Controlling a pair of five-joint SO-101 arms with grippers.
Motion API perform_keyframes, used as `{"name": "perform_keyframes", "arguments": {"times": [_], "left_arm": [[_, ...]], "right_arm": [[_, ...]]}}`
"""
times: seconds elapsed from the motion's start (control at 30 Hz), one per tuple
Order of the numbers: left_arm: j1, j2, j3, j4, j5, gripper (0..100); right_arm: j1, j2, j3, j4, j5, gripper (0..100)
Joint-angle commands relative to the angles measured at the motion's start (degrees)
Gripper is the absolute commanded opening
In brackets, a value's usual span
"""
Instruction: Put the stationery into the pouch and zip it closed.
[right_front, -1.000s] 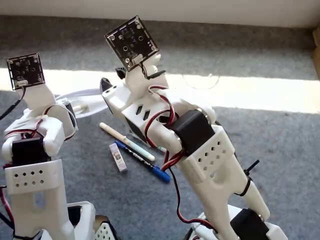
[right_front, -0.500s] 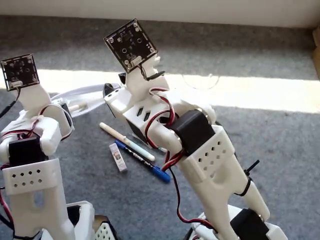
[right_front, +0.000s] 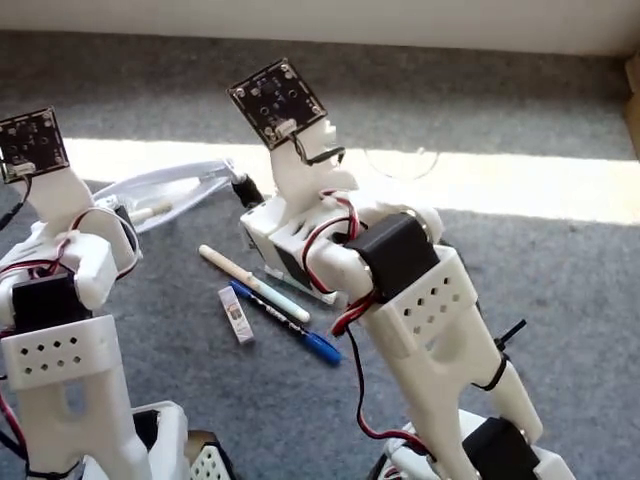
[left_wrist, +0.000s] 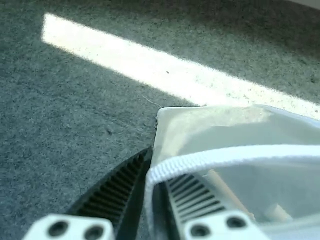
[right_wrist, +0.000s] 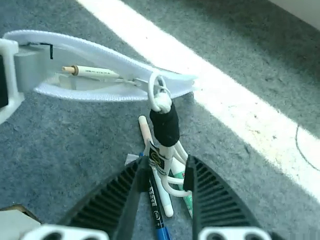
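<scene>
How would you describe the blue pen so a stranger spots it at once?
Find the clear pouch by the sunlit strip. Of four loose items nearby, the blue pen lies between a cream pen and a small white box, the only dark one.

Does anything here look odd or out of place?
Yes: the right gripper is near the zipper pull of the open pouch, while a white pen, a blue pen and a small box lie outside on the carpet.
</scene>
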Motion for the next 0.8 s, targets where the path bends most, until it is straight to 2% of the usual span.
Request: {"name": "perform_keyframes", "arguments": {"times": [0.0,0.4,0.77], "left_arm": [[-1.19,1.36,0.48,-0.88,0.62,1],[-3.03,1.19,0.4,-0.88,0.7,1],[-6.29,1.36,0.4,-2.46,0.79,1]], "right_arm": [[0.84,-2.07,3.56,0.04,0.18,11.5],[0.48,-2.07,25.98,-12.62,0.53,11.9],[0.57,-1.54,34.51,-22.73,0.62,12.1]]}}
